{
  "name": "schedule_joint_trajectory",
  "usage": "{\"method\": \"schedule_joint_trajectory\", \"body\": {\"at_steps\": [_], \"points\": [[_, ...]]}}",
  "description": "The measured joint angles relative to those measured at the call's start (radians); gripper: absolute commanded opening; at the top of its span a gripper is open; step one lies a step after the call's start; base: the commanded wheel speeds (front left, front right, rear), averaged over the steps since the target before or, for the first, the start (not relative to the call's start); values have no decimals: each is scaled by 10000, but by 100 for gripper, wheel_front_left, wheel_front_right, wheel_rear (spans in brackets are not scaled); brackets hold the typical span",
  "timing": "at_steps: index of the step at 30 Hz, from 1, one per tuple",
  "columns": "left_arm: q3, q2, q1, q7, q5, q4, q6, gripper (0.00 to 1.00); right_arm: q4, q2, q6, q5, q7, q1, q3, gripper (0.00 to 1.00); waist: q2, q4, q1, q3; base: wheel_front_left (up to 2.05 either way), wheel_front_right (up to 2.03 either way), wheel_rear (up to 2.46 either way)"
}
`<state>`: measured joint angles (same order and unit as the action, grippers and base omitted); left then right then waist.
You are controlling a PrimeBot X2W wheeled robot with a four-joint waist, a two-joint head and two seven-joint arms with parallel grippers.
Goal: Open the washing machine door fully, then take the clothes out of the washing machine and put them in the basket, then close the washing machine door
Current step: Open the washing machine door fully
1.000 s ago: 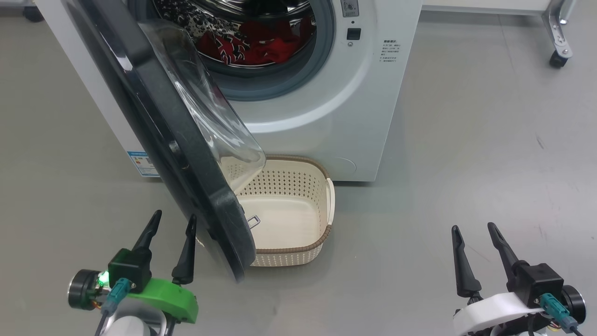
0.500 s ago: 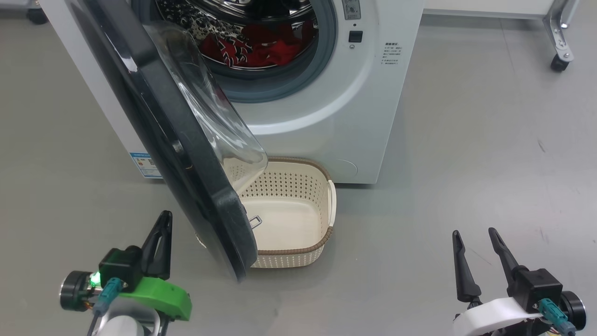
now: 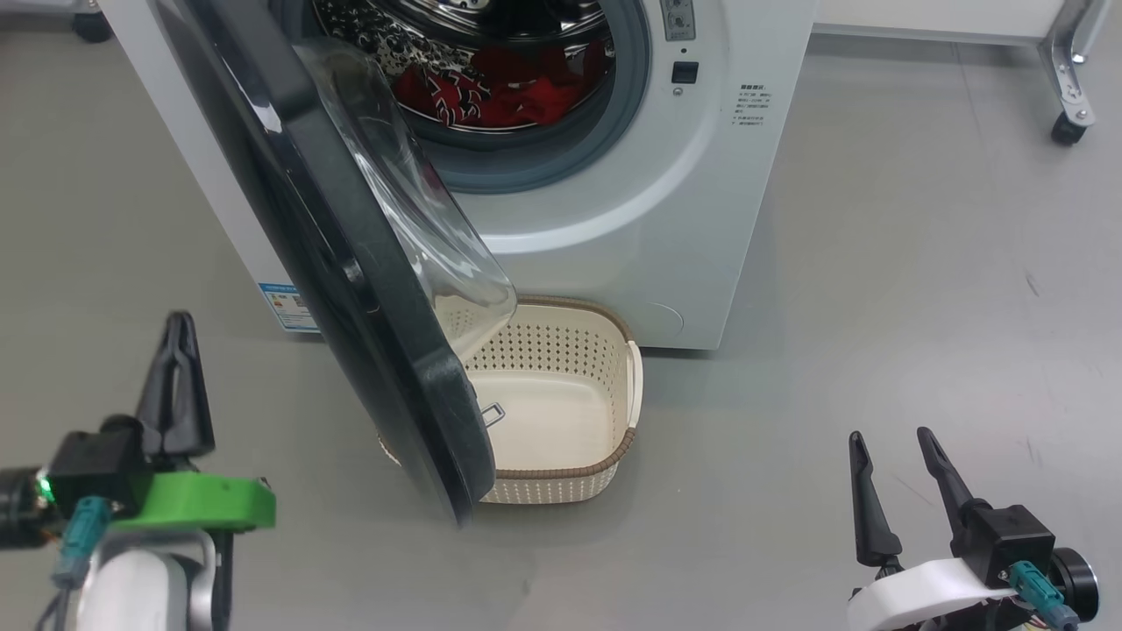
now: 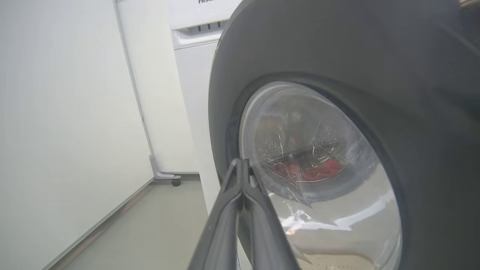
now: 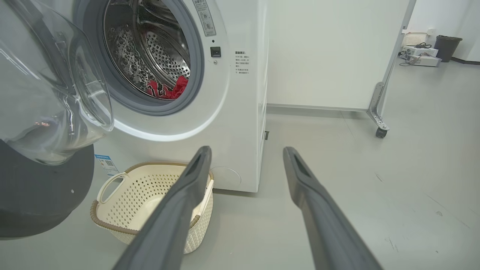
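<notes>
The washing machine [image 3: 666, 219] stands with its door [image 3: 351, 272] swung partly out, the black rim edge-on over the basket [image 3: 570, 473]. Red clothes [image 3: 500, 88] lie in the steel drum. My left gripper [image 3: 178, 329] is shut on nothing, left of the door and apart from it. In the left wrist view its closed fingertips [image 4: 242, 162] point at the door's outer face [image 4: 337, 56], with the clothes [image 4: 311, 170] showing through the glass. My right gripper [image 3: 890, 435] is open and empty low at the right. In its wrist view the gripper [image 5: 246, 150] faces the machine [image 5: 240, 112] and basket [image 5: 108, 225].
A white partition on a metal foot with a caster [image 3: 1065, 131] stands behind at the right. Grey floor spreads right of the machine. A pale wall panel [image 4: 56, 112] runs along the machine's far side. A blue label [image 3: 287, 307] marks the machine's lower left corner.
My left gripper's fingers have closed and the arm has swung left, away from the door's edge. The right gripper has barely moved. The head camera has shifted slightly.
</notes>
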<state>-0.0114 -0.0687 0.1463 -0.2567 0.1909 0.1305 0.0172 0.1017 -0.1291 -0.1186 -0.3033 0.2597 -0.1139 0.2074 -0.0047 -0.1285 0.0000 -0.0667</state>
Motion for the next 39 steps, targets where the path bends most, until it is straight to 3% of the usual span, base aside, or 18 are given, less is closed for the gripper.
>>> {"method": "schedule_joint_trajectory", "body": {"at_steps": [10, 16, 21, 27, 33, 39], "points": [[322, 38, 942, -12, -268, -2644, -73, 0, -23, 54, 10, 82, -2, -17, -50, 100, 0, -111, 0, -10, 0, 0, 0], [1277, 161, 989, -13, -198, -3475, -554, 0, -29, 111, 17, 148, -2, -17, -59, 100, 0, -120, 0, -8, 0, 0, 0], [2063, 201, 952, -13, 104, -3929, -857, 0, -27, 136, 42, 234, -2, -15, -19, 100, 1, -84, 0, -34, 0, 0, 0], [3737, 219, 587, 359, 619, -4305, -1187, 0, -25, 190, 40, 234, -2, -15, -102, 100, 0, -44, 0, -110, 0, 0, 0], [4993, 215, 159, 1104, 1095, -4259, -1271, 0, -13, 261, 44, 236, 0, -15, -130, 100, 0, -29, 0, -164, 0, 0, 0], [5593, 211, -321, 1833, 1344, -3781, -1271, 0, 4, 288, 117, 236, -2, -15, -190, 100, 0, -12, 0, -199, 0, 0, 0]]}}
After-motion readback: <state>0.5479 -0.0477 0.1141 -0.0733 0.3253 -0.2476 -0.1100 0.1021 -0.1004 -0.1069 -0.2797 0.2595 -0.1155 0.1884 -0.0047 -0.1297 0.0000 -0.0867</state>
